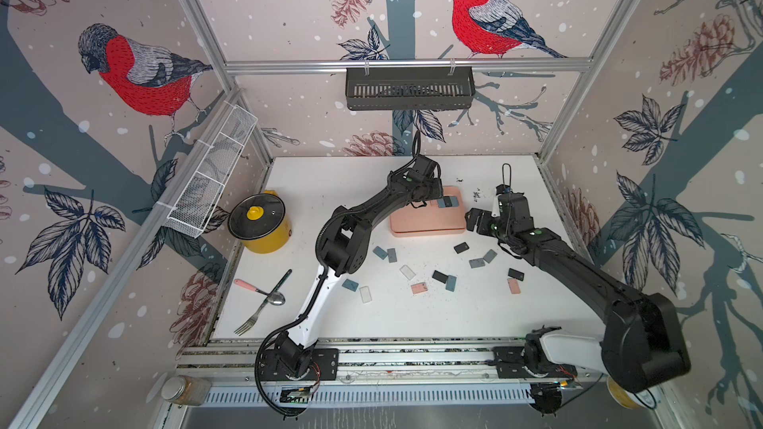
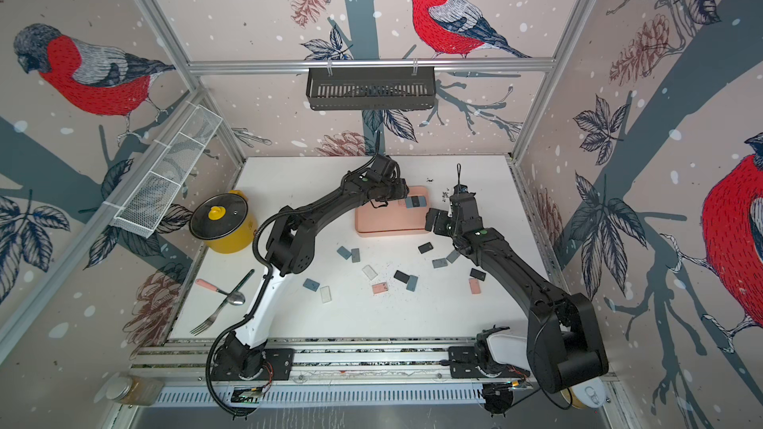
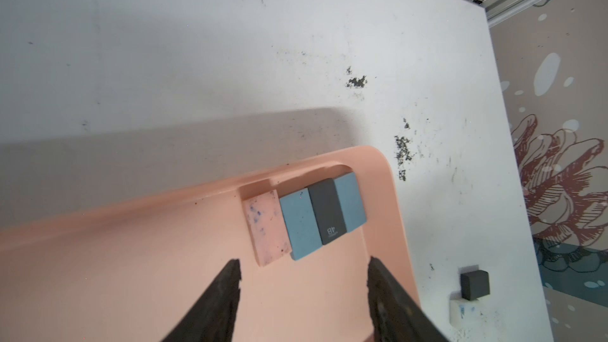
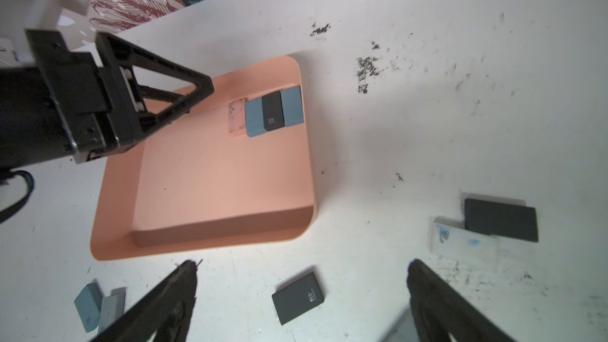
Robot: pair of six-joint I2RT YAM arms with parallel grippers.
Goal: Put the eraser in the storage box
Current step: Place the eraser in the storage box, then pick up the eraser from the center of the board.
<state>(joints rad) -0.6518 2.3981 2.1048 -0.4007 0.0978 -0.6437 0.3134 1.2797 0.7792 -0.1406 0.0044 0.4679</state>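
- My left hand (image 3: pixel 304 261) hovers over the storage box (image 3: pixel 131 258), fingers apart, empty; four erasers (image 3: pixel 301 223) lie side by side in its far corner.
- My right hand (image 4: pixel 303 263), spread wide and empty, hangs beside the box; a loose black eraser (image 4: pixel 297 297) lies on the tabletop (image 4: pixel 427 126) just below, long axis slanted across the gap, so this arm is nearer.

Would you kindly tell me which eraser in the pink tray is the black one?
The black eraser marked 4B, lying between two blue erasers in the storage box; the pink eraser ends the row.
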